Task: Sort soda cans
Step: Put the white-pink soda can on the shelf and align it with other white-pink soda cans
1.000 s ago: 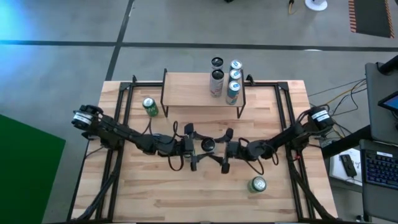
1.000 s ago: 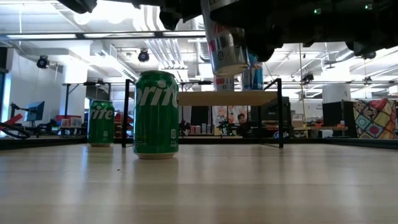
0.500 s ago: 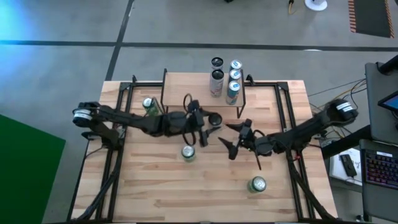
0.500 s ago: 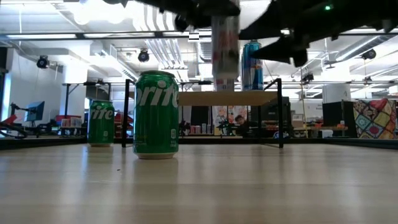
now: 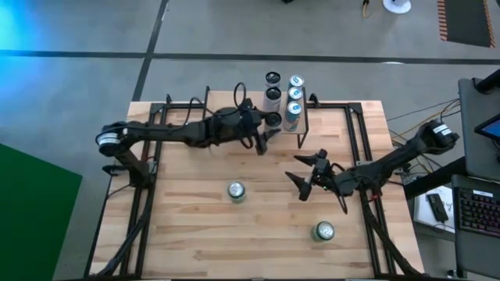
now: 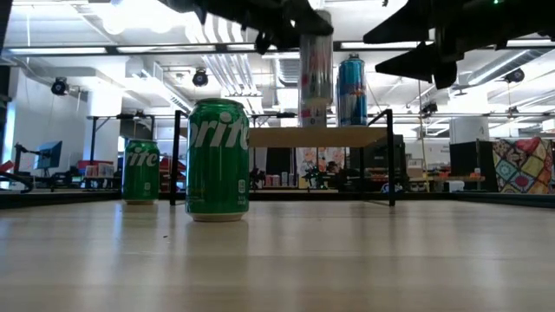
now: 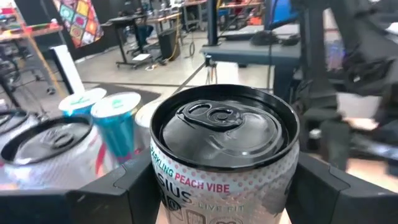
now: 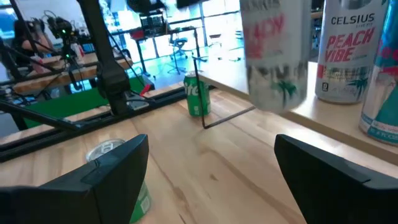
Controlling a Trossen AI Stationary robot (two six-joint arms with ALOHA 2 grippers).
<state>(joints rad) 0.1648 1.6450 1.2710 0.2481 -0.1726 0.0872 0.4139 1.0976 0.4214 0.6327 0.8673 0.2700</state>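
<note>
On the far raised shelf (image 5: 234, 117) stand five cans (image 5: 292, 100); a sixth can (image 5: 273, 121) hangs just left of them. Two cans (image 5: 237, 191) stand on the near table (image 5: 195, 234).

We look straight down on table (image 5: 195, 226) and both arms, level across its top, close past each wrist's fingers, all sharing the shelf (image 5: 234, 117).

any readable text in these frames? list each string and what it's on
"CELSIUS PEACH VIBE": white can standing on the raised shelf.
"...RKLING PEACH VIBE": can held in the left gripper.
"prite", cut off: nearest green can.
"ite", cut off: far green can.
Moving can's print: "PEACH VIBE".
</note>
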